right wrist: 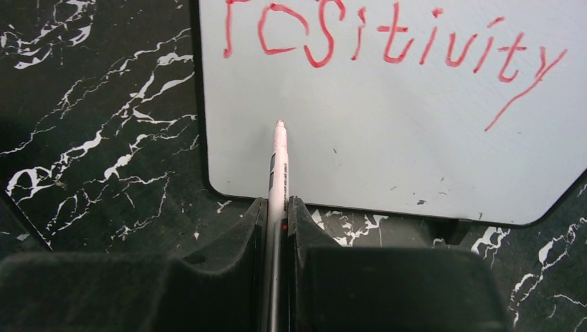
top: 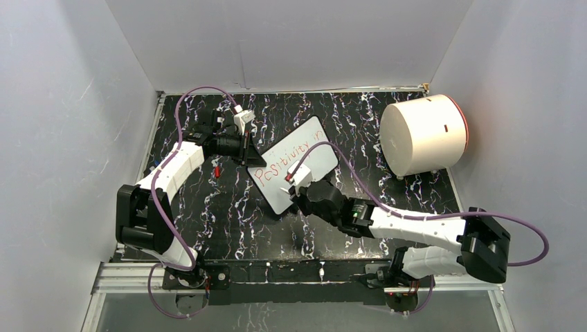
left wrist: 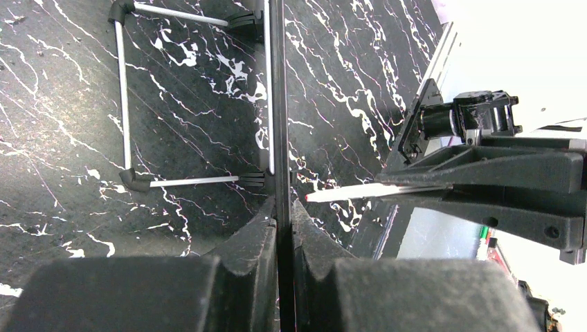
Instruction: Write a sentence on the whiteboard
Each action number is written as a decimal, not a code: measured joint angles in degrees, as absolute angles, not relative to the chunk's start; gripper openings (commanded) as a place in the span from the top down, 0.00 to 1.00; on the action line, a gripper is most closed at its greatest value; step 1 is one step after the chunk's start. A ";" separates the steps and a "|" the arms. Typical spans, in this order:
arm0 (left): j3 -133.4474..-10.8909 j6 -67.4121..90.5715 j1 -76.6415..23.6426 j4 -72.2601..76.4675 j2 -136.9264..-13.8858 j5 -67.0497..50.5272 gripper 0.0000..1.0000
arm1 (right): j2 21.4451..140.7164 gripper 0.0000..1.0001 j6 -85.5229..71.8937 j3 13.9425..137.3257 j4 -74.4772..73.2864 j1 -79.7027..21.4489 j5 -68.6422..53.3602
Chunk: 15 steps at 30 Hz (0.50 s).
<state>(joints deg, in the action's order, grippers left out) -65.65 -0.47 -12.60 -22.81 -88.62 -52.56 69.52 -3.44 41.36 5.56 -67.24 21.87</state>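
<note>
1. The small white rectangular whiteboard with the thin black frame (top: pixel 275 196) lies askew in the middle of the black marble-patterned table (top: pixel 228 207). One corner points toward the near edge.
2. The red handwritten sentence (right wrist: pixel 387 41) reads only "Positivity in" so far, running along the board's upper part. The space beneath it is blank, so the second line looks like the step in hand.
3. The right gripper (right wrist: pixel 277 207) is clenched on a slim white marker with a red tip (right wrist: pixel 278 173). The tip sits over the board's lower left area, below the "o". Whether it touches the surface cannot be told.
4. To do this step well, I would begin close to the left margin and run the new line parallel to the first word. Letters should be similar in height and clear of the long tail of the "y".
5. Pressure should be light and even, since a hard push could skid the board on its feet or drag the stroke.
6. The left gripper (left wrist: pixel 280 211) is clamped on the board's black frame at its far-left edge, bracing it. That grip should hold firm through each stroke.
7. The left arm rises from the near-left base, elbow folded, with its wrist turned right toward the board.
8. The right arm stretches low from the near-right base leftward, its wrist angled over the board's near edge.
</note>
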 measured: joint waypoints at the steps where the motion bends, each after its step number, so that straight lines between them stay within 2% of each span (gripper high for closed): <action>1: -65.65 -0.47 -12.60 -22.81 -88.62 -52.56 1.00 | 69.80 1.00 -3.42 41.36 5.98 -67.81 22.22; 15: -65.65 -0.45 -12.60 -22.81 -88.62 -52.60 1.00 | 73.19 1.00 -4.54 41.45 6.17 -72.93 27.49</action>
<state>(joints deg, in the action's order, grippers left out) -65.65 -0.45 -12.60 -22.81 -88.62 -52.60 73.19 -4.54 41.45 6.17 -72.93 27.49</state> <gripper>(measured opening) 0.074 0.203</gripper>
